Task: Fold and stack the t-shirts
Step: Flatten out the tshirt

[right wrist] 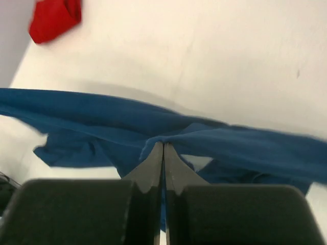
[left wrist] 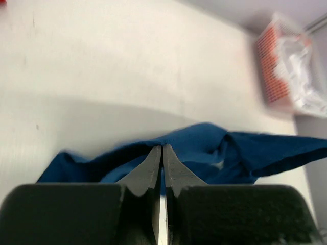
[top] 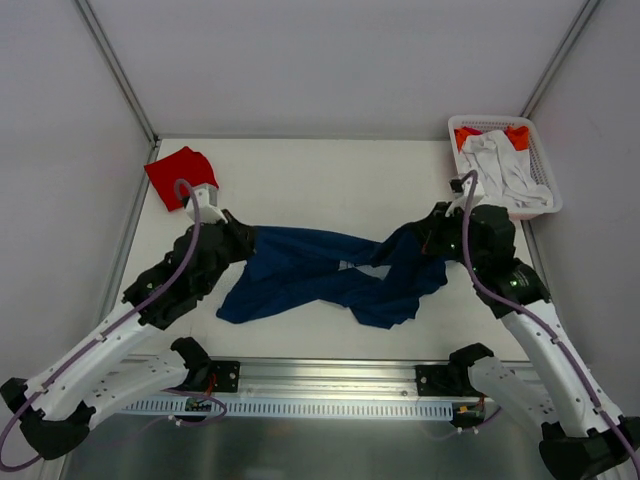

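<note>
Top external: soft, rumpled navy t-shirt (top: pixel 300 270), long twisted band.

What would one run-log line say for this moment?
left gripper: shut on navy t-shirt | right gripper: shut on navy t-shirt | red t-shirt: lying far left

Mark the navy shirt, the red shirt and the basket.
navy shirt (top: pixel 300 270), top view, middle of the bunched cloth
red shirt (top: pixel 178 172), top view, centre of the cloth
basket (top: pixel 541 160), top view, right wall
</note>
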`<action>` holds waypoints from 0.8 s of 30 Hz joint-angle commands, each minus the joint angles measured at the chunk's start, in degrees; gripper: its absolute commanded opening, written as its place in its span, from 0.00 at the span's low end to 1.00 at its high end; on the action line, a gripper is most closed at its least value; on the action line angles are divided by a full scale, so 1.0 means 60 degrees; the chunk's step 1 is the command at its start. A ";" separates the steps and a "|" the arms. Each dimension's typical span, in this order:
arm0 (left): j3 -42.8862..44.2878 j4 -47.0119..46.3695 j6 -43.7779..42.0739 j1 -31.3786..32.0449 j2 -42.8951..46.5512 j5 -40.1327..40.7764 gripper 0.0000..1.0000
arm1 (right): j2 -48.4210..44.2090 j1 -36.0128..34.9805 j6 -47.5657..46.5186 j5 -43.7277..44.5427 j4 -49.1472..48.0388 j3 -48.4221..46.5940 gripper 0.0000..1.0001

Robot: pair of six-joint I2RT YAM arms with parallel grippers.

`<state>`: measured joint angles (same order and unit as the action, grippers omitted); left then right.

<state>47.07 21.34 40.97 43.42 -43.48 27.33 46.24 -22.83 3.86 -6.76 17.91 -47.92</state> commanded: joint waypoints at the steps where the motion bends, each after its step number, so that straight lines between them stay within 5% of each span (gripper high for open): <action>1: 0.1483 -0.0027 -0.1655 -0.0029 0.0537 0.0906 0.00 | -0.0426 -0.0048 -0.0874 0.0511 0.0954 -0.1619 0.00; 13: 0.5628 0.0149 -0.4323 -0.0029 0.1621 0.1275 0.00 | -0.1128 -0.0033 -0.2267 0.1757 0.2244 -0.6350 0.00; 24: 0.7359 0.0120 -0.4895 -0.0132 0.2661 0.0177 0.00 | -0.2696 -0.0033 -0.3016 0.2240 0.1498 -0.7627 0.00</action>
<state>87.99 23.44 14.37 43.40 -29.34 31.16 31.27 -22.87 -11.22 4.08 30.26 -91.46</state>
